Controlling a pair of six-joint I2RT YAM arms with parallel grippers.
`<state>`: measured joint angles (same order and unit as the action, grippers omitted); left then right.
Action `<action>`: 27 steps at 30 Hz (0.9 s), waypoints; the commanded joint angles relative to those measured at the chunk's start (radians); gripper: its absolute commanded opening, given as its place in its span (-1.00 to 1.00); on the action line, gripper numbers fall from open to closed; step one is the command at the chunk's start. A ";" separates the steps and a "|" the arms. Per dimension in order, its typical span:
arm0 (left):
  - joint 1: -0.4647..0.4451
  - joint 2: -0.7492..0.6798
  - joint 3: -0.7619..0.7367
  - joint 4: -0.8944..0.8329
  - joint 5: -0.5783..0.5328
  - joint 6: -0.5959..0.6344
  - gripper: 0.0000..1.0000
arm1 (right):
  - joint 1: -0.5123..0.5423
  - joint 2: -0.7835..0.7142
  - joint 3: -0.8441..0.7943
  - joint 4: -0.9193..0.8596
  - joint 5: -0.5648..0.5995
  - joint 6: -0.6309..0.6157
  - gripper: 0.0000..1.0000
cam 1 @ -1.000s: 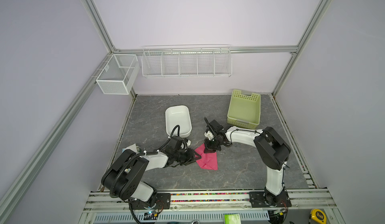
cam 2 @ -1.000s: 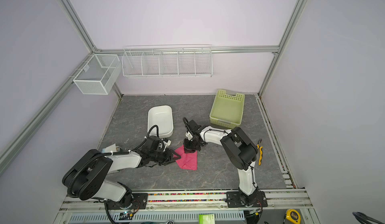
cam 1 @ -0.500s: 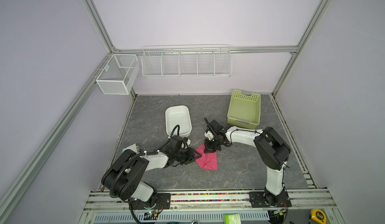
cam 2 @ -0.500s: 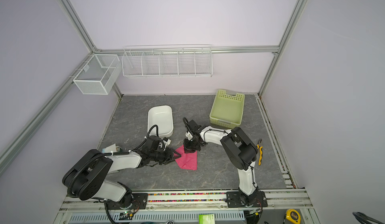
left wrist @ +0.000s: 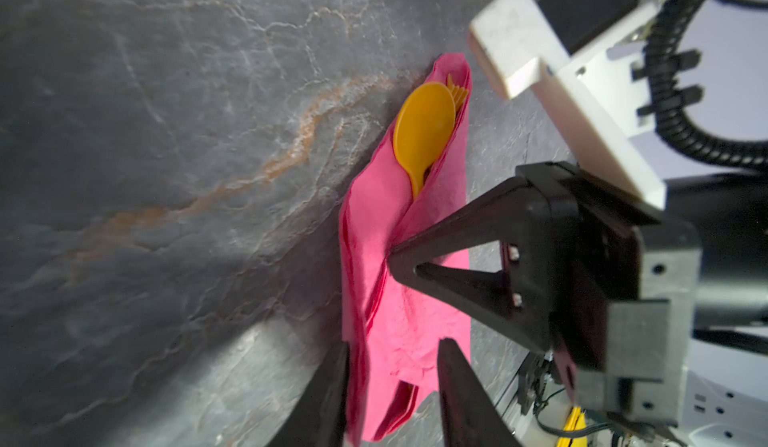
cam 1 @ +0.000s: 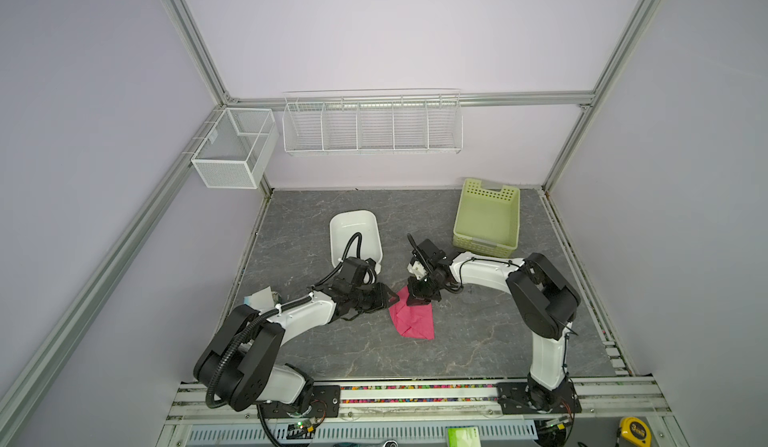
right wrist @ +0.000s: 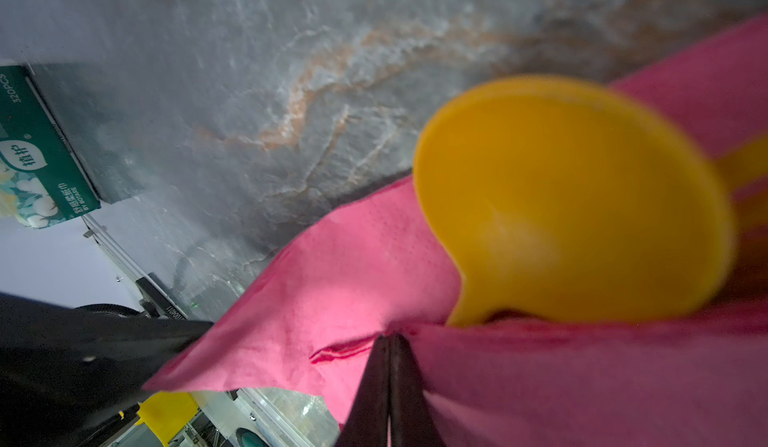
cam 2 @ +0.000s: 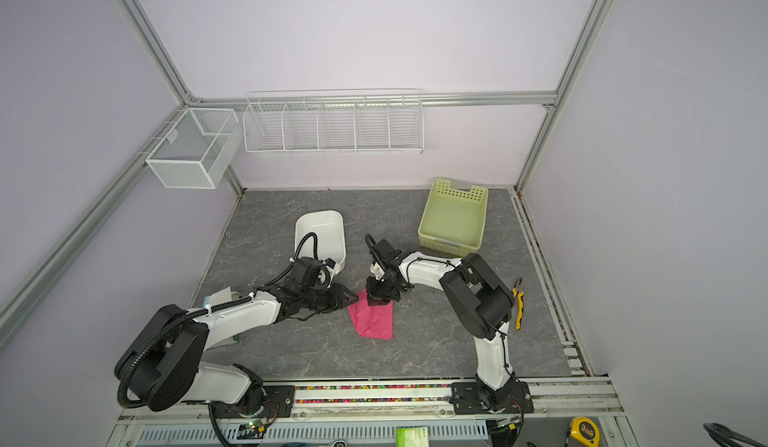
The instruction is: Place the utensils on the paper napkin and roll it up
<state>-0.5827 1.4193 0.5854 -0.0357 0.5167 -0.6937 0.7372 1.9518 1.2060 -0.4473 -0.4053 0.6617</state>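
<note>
The napkin [left wrist: 399, 299] lies on the table [cam 1: 478, 341] between the two arms, folded loosely over the utensils. At one end the spoon [left wrist: 424, 129] shows its bowl and the fork [left wrist: 457, 89] its tines; the knife is hidden.

The paper is thin, soft and easy to tear, and it will likely spring open if let go. The plastic pieces are light, stiff and slick, so they may slide out of an open end. The best hold is probably on the bundle itself, across the handles, rather than on a loose ply.

The right gripper [left wrist: 390, 258] is fully closed, its tip pressed on the fold at mid-length. Whether it nips a ply I cannot tell. The left gripper [left wrist: 395, 382] is partly open, its fingers [left wrist: 328, 395] on either side of the handle end. No firm pinch shows.

Farther out stand a white tub [cam 1: 365, 224] and a green basket [cam 1: 486, 216]. A tissue box [right wrist: 37, 166] lies off to the left arm's side.
</note>
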 commanded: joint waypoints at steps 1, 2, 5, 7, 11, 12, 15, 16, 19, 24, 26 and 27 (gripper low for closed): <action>0.000 0.002 0.016 -0.030 0.007 0.026 -0.39 | -0.004 -0.001 -0.031 -0.044 0.035 0.002 -0.86; 0.000 0.002 0.016 -0.030 0.008 0.026 -0.44 | -0.005 0.001 -0.031 -0.044 0.035 0.001 -0.86; 0.000 -0.003 0.019 -0.048 -0.002 0.033 -0.58 | -0.004 0.001 -0.032 -0.042 0.034 0.003 -0.86; 0.000 -0.005 0.025 -0.074 -0.014 0.043 -0.60 | -0.004 0.001 -0.033 -0.039 0.033 0.006 -0.86; 0.000 -0.009 0.033 -0.098 -0.024 0.061 -0.78 | -0.003 0.001 -0.039 -0.019 0.024 0.024 -0.86; 0.000 -0.010 0.036 -0.105 -0.027 0.066 -0.86 | -0.001 0.000 -0.044 -0.005 0.018 0.033 -0.86; 0.000 -0.014 0.055 -0.134 -0.037 0.081 -0.94 | 0.002 -0.004 -0.058 0.042 0.011 0.076 -0.86; 0.000 -0.018 0.061 -0.142 -0.040 0.082 -0.95 | 0.003 -0.007 -0.064 0.056 0.010 0.089 -0.86; 0.001 -0.036 0.078 -0.163 -0.047 0.088 -0.97 | 0.003 -0.017 -0.082 0.106 0.011 0.134 -0.86; 0.001 -0.045 0.094 -0.144 0.003 0.070 -1.00 | 0.003 -0.019 -0.100 0.157 0.023 0.177 -0.86; 0.001 -0.042 0.085 -0.104 0.038 0.041 -1.00 | 0.003 -0.015 -0.100 0.166 0.022 0.183 -0.86; 0.001 -0.035 0.080 -0.077 0.063 0.020 -1.00 | 0.004 -0.012 -0.100 0.168 0.021 0.185 -0.86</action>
<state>-0.5827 1.3895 0.6571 -0.1703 0.5228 -0.6407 0.7376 1.9335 1.1358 -0.2852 -0.4290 0.8055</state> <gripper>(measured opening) 0.047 0.071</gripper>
